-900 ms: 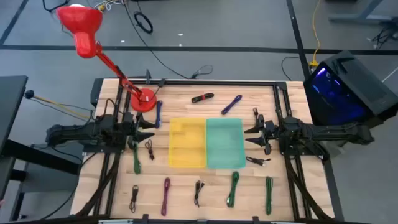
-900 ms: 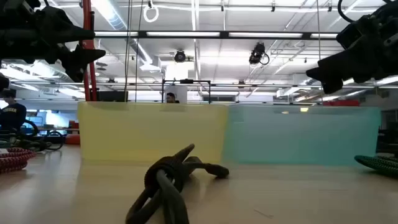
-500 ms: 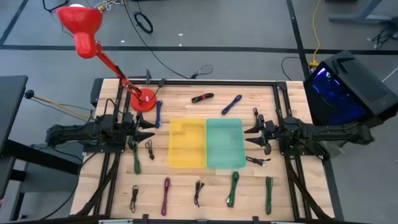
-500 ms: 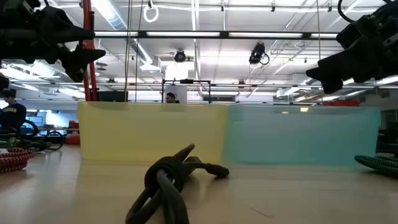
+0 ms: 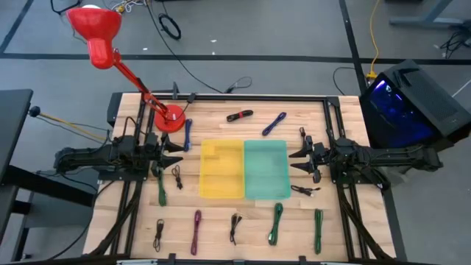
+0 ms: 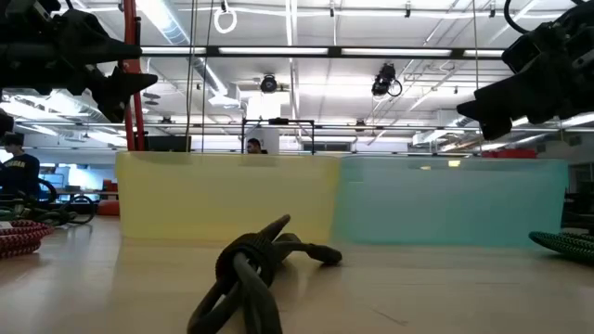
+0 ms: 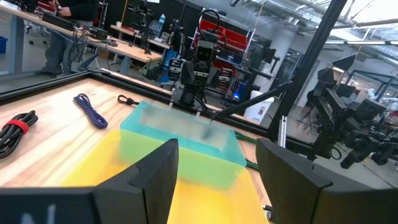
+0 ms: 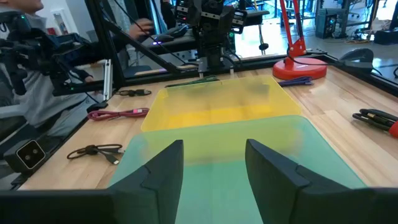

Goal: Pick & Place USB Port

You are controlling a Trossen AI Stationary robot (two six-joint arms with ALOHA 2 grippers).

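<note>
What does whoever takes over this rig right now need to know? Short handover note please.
Left gripper: open, empty, hovering beside the yellow bin.
Right gripper: open, empty, hovering beside the teal bin.
Bins sit side by side mid-table; both look empty.
Cables lie loose around them, including a black-and-red one and a blue one on the far side, green and magenta ones on the near side.
Done: nothing placed.
Left: all picking and placing.

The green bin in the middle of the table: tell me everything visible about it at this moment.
The green bin is a shallow, rectangular tray of translucent teal plastic, lying flat and upright near the table's centre. Its left wall sits against the yellow bin; whether they are joined cannot be told. It looks empty. Neither gripper touches it: the right gripper hovers open just off its right edge, the left gripper beyond the yellow bin.
</note>
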